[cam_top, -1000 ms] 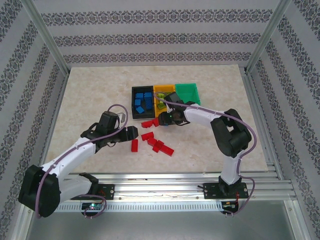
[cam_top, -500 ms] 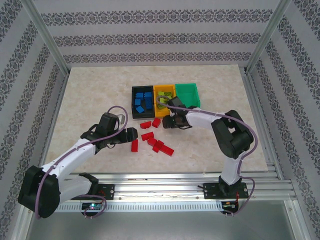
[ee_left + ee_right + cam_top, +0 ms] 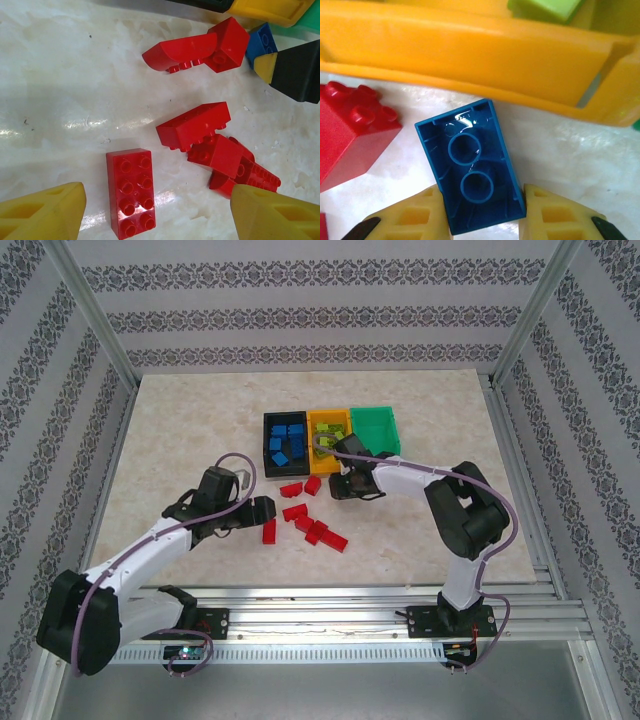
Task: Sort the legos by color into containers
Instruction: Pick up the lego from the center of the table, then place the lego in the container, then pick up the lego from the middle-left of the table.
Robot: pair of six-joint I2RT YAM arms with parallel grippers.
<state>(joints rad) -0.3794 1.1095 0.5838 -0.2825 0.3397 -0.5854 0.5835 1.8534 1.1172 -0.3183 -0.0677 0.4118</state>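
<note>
Overhead, marbled tabletop [image 3: 180, 420], red legos [image 3: 318, 532] — patterned walls [image 3: 300, 320]

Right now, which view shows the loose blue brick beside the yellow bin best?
Right wrist: the blue brick shows whole, hollow side up, clamped by the right claw. Left wrist catches one end beside that claw's finger. In top external, the right arm hides it.
</note>
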